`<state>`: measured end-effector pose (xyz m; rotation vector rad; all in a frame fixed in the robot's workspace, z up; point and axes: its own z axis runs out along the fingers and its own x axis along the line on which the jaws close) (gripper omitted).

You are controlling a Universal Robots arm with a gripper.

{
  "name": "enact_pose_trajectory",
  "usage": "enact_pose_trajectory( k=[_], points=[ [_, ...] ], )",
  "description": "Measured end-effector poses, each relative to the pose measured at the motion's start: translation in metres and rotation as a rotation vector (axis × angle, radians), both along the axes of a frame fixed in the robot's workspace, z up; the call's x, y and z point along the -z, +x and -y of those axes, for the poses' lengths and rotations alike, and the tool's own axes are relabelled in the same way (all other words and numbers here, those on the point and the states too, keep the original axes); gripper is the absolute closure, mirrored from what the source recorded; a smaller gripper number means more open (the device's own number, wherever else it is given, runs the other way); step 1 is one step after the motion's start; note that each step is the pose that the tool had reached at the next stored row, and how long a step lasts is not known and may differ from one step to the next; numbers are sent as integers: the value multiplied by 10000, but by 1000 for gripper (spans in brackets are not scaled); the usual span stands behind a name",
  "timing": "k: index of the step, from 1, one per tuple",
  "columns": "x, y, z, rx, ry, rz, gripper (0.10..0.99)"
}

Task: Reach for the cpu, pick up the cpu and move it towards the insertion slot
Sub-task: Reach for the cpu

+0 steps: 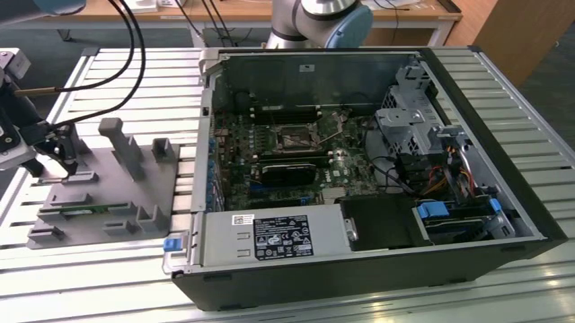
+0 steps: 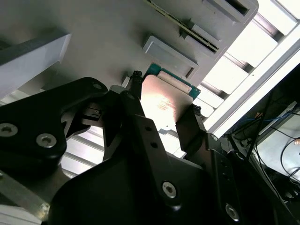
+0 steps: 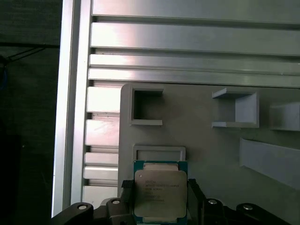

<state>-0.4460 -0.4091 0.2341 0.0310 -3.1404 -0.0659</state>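
The end effector (image 1: 63,161) is working at the exterior view's left, low over a grey fixture (image 1: 126,192) that is lying on the slatted bench (image 1: 108,81). In both wrist views its two black fingers (image 2: 136,86) are flanking the cpu (image 3: 160,190) on opposite edges and appear to be touching them. I judge it to be clenched on the cpu rather than released.

The cpu is lying flat with its silvery top up, over the fixture's edge. It seems already lifted clear. A small raised frame on the fixture is standing just beside it.

The slot (image 1: 295,139) is sitting on the board inside the open case (image 1: 359,282), well apart from the end effector and toward the exterior view's right.

So the step in hand looks like the carry itself: the pick-up is done and the carry is just starting. By my reading, the carry from here is calling for a firm, even hold on both edges, so the chip is not tilting. The case wall is standing between the fixture and the slot.
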Motion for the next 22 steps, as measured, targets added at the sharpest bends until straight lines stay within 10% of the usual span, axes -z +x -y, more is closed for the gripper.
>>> enact_pose_trajectory(
  k=[22],
  points=[
    [-94, 0, -6, 0, 0, 1, 545]
  ],
)
